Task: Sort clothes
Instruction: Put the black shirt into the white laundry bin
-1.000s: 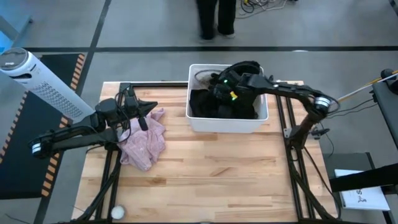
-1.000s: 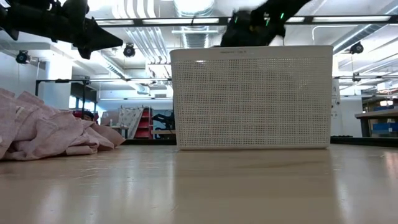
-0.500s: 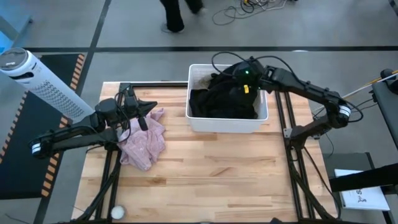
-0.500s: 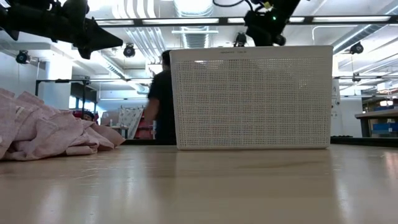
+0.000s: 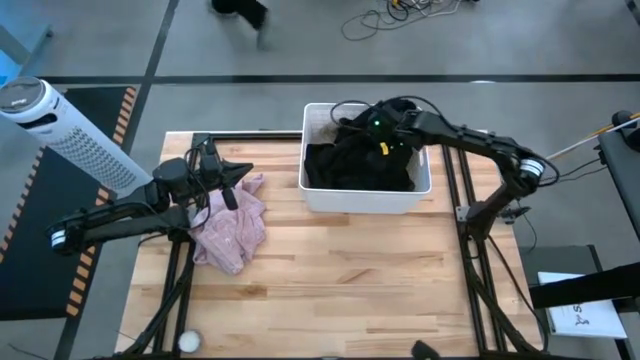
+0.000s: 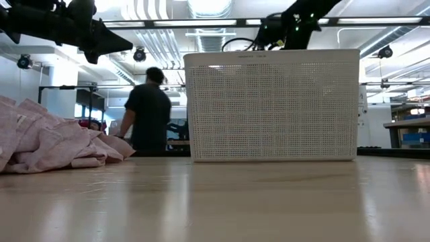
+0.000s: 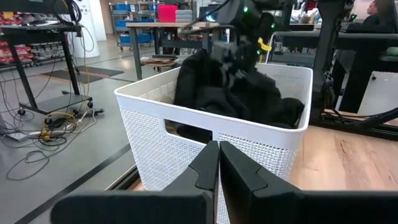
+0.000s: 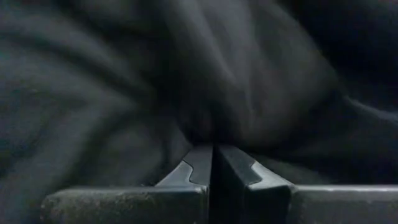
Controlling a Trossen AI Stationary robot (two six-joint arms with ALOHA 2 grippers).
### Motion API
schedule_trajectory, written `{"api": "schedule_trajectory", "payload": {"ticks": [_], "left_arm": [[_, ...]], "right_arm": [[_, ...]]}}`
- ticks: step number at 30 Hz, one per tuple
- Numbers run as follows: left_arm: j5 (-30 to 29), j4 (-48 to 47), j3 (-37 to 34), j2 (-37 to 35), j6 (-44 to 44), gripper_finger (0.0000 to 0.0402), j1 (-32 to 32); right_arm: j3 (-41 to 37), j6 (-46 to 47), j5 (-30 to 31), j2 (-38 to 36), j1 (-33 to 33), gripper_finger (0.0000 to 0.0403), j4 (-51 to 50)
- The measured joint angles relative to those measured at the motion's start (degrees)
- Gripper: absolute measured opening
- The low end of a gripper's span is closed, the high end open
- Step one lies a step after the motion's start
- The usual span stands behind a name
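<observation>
basket (image 5: 365,199): white, perforated, at the far middle of the table (image 5: 340,280); landmark for the rest.
dark clothes (image 5: 360,160): heaped inside the basket, piled above its rim; black and very dark pieces, single colours hard to tell apart.
pink garment (image 5: 230,225): crumpled on the table left of the basket, well apart from it; looks already sorted out.
right gripper (image 5: 378,128): over the basket's far side, down in the dark heap. Fingers (image 8: 239,168) pressed together, dark cloth bunched right at the tips. Looks like a pinch on a fold, probably to lift one piece out; can't confirm cloth is actually caught between them.
left gripper (image 5: 243,171): left of the basket, above the pink garment's near-basket edge, pointing at the basket. Fingers (image 7: 205,165) pressed together, nothing between them. Seems parked, waiting.
person (image 6: 146,111): standing in the room beyond the basket, not at the table.
stage: judged early; one piece out, most still in the basket.
risk: heap is tangled, so a pull may drag several pieces or tip the light basket.
</observation>
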Motion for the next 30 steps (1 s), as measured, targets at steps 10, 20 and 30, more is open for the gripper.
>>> {"api": "schedule_trajectory", "payload": {"ticks": [10, 20, 30], "left_arm": [[0.0, -0.1, 0.0, 0.0, 0.1, 0.0000, 0.0], [0.0, -0.1, 0.0, 0.0, 0.1, 0.0000, 0.0], [0.0, -0.1, 0.0, 0.0, 0.0, 0.0000, 0.0]], "right_arm": [[-0.5, -0.7, -10.9, 6.6, 1.6, 0.0000, 5.7], [-0.4, -1.3, -11.4, 14.9, 1.6, 0.0000, 7.6], [-0.6, -2.8, -10.8, 12.6, 1.5, 0.0000, 6.4]]}}
